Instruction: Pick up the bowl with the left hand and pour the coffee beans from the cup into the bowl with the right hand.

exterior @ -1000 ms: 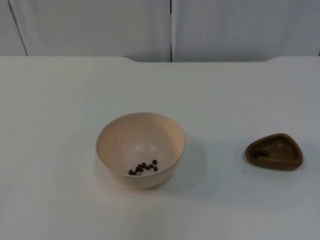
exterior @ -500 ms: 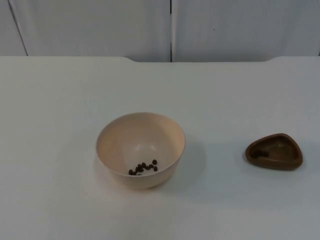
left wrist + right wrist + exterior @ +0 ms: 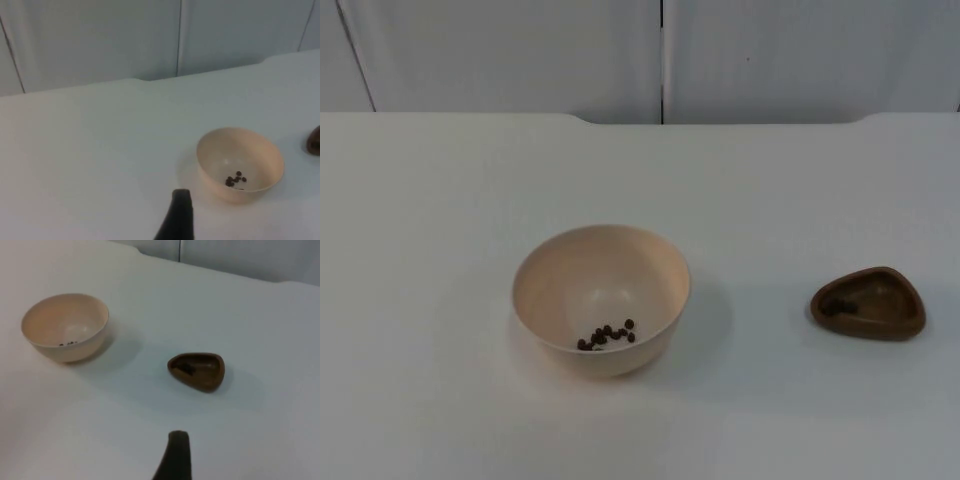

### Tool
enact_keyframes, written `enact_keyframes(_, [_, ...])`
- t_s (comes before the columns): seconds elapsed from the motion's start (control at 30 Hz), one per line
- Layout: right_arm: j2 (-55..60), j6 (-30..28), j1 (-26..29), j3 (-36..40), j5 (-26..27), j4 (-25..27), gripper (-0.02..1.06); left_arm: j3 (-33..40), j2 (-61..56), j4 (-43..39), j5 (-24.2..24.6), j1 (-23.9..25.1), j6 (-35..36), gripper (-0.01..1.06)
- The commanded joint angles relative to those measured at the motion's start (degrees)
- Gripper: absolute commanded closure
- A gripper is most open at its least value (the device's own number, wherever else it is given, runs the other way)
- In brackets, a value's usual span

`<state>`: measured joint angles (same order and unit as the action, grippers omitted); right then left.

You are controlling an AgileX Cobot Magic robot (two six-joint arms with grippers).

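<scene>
In the top view a cream bowl (image 3: 601,298) stands upright on the white table (image 3: 440,200), a little left of the middle, with a small cluster of coffee beans (image 3: 607,335) lying on its inner floor toward the near side. Well apart to its right sits a brown cup (image 3: 868,302), a shallow rounded-triangle dish, with a few dark beans gathered at its left end. The grey partition wall (image 3: 520,50) closes the far edge of the table. In the left wrist view the left gripper (image 3: 176,220) hangs above bare table, well away from the bowl (image 3: 240,162); one black fingertip is seen, so whether the claw is wide or narrow cannot be told. The beans (image 3: 235,179) lie inside the bowl. In the right wrist view the right gripper (image 3: 174,457) hangs over the table, apart from the cup (image 3: 196,371), which stands ahead of it; the bowl (image 3: 65,326) is farther off to the left of the cup. Again one fingertip is seen, and the claw's width cannot be told.
</scene>
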<state>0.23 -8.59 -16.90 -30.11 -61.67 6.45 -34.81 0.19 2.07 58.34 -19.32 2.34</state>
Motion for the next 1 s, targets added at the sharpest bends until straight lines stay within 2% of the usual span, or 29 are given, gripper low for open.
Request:
enact_keyframes(0.0, [-0.2, 0.2, 0.3, 0.2, -0.4, 0.3, 0.36, 0.4, -0.2, -0.3, 0.3, 0.0, 0.7, 0.32])
enact_keyframes(0.23, [-0.2, 0.2, 0.3, 0.4, -0.4, 0.4, 0.36, 0.8, -0.2, -2.6, 1.3, 0.0, 0.7, 0.32])
enact_keyframes(0.43, [-0.2, 0.2, 0.3, 0.4, -0.4, 0.4, 0.36, 5.5, -0.2, -3.0, 2.4, 0.0, 1.0, 0.32])
enact_keyframes(0.97, [-0.2, 0.2, 0.3, 0.4, -0.4, 0.4, 0.36, 6.4, -0.2, -4.0, 3.2, 0.0, 0.8, 0.32])
